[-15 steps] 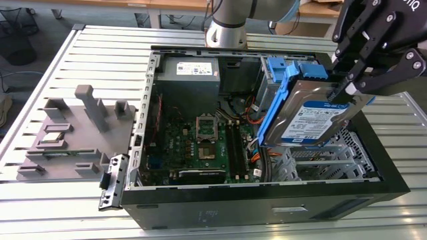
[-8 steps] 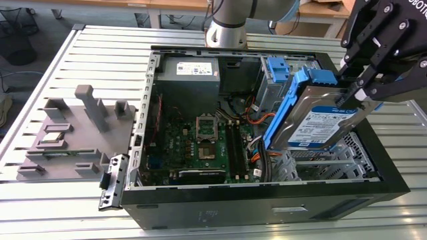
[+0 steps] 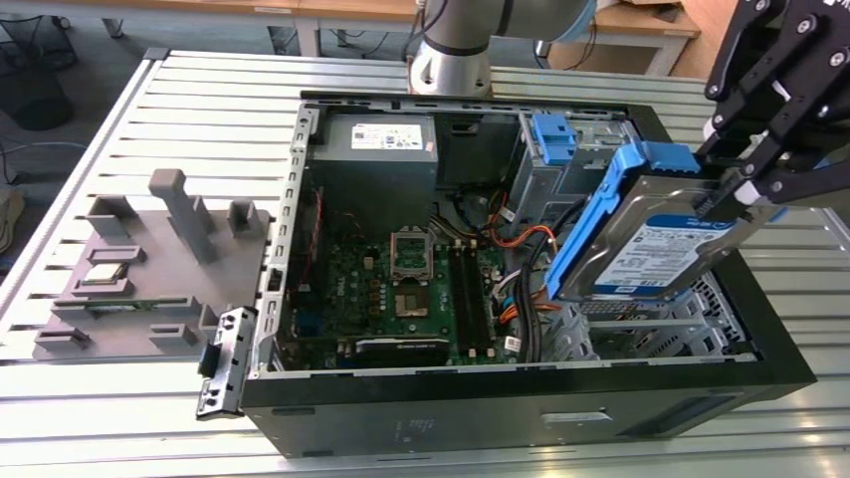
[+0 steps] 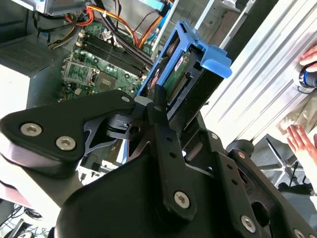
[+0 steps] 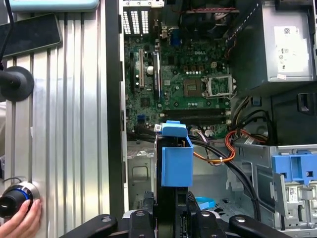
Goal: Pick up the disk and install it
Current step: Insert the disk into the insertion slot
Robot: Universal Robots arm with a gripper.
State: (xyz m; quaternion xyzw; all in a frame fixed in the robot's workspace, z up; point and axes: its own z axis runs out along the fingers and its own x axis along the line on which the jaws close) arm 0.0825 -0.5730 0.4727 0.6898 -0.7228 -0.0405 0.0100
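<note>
**A:** Where is the disk?

**B:** The disk [image 3: 648,239] hangs tilted over the open computer case [image 3: 531,390], on the exterior view's right. Its labelled face is turned outward, and its blue bracket runs along the edge nearer the motherboard [image 3: 398,289].

**A:** What holds it?

**B:** The gripper [image 3: 734,194] is clamped on the disk's upper end, with black fingers [image 4: 161,106] on either side of it.

**A:** Does it touch the case?

**B:** Hard to say. Its lower end seems to hang just above the metal drive cage [image 3: 651,324], perhaps apart from it.

**A:** And around it?

**B:** A blue caddy [image 3: 551,134] sits in a bay just behind the disk. The power supply [image 3: 376,139] fills the far corner. The case stands on a slatted table [image 3: 199,90], with a grey fixture [image 3: 146,259] beside it at the exterior view's left. In the first wrist view, a hand [image 5: 22,224] rests on a round knob [image 5: 11,203].
</note>
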